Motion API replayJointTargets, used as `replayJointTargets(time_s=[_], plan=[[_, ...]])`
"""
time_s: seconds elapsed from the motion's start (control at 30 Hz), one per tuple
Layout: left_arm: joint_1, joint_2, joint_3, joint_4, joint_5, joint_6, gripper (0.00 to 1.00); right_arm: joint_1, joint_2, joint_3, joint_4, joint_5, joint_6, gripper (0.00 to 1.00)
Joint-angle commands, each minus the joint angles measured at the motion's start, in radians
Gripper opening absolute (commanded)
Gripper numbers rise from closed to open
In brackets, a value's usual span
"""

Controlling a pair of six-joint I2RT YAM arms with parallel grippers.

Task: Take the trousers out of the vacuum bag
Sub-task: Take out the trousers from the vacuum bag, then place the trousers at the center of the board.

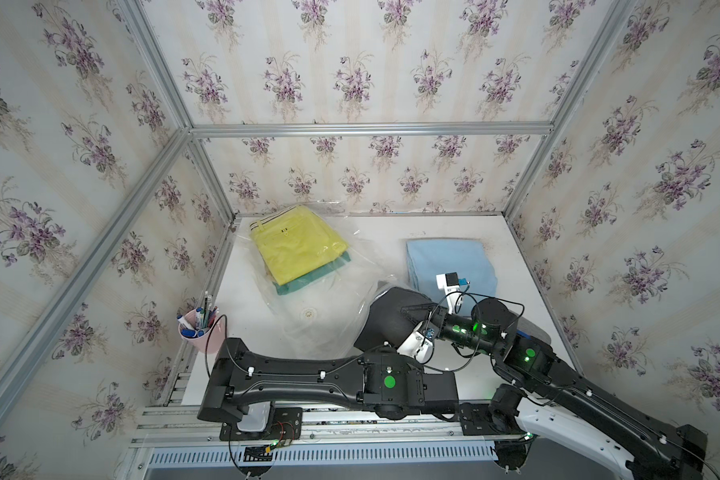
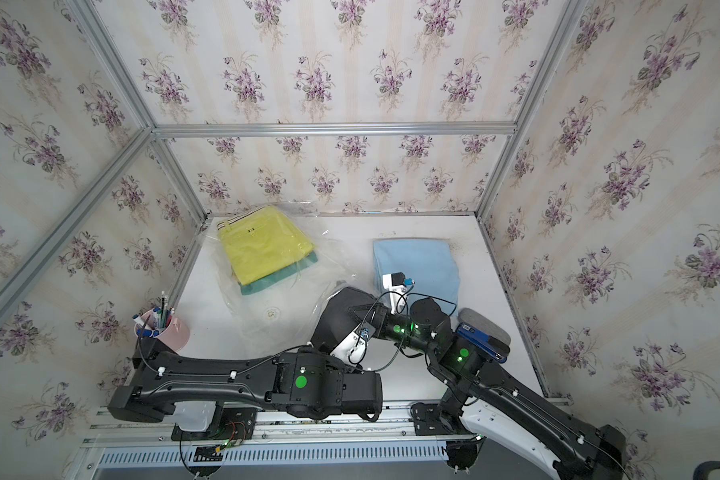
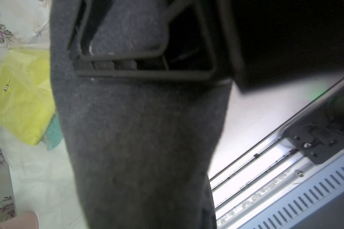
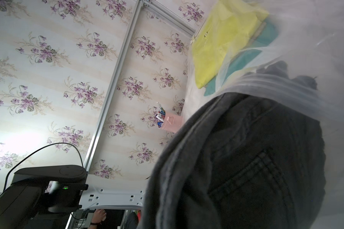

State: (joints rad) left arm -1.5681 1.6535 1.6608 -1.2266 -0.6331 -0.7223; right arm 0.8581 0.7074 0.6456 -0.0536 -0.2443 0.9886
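Note:
The see-through vacuum bag point(image 1: 329, 316) lies left of the table's middle. Inside it, yellow-green trousers point(image 1: 296, 249) rest on teal trousers point(image 1: 308, 280). Black trousers point(image 1: 387, 316) are lifted at the bag's mouth, and in the right wrist view their far end point(image 4: 276, 71) still sits under the zip strip point(image 4: 286, 87). My right gripper point(image 1: 404, 309) is shut on their upper fold. My left gripper point(image 1: 400, 336) grips them from below, its fingers buried in the cloth point(image 3: 143, 128). Light blue trousers point(image 1: 449, 257) lie folded outside the bag at the back right.
A pink cup point(image 1: 202, 328) of pens stands at the table's front left corner. A dark blue and grey object point(image 2: 481, 332) lies by the right arm. Wallpapered walls with metal frame rails close in the white table point(image 1: 391, 232) on three sides.

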Motion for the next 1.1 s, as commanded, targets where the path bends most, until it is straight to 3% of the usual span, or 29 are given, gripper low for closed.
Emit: replayJointTargets(time_s=[0.0, 0.3, 0.57, 1.07], plan=[[-0.007, 0.012, 0.071, 0.069, -0.052, 0.144, 0.06, 0.006, 0.0, 0.078, -0.135, -0.071, -0.126, 0.0], [-0.022, 0.023, 0.254, 0.065, -0.006, 0.273, 0.07, 0.006, -0.014, 0.296, -0.354, -0.081, -0.287, 0.0], [-0.023, 0.026, 0.337, 0.116, 0.008, 0.379, 0.09, 0.006, -0.033, 0.409, -0.412, -0.069, -0.362, 0.0], [0.011, 0.05, 0.456, 0.309, -0.019, 0.66, 0.13, 0.006, -0.022, 0.501, -0.43, 0.3, -0.472, 0.0]])
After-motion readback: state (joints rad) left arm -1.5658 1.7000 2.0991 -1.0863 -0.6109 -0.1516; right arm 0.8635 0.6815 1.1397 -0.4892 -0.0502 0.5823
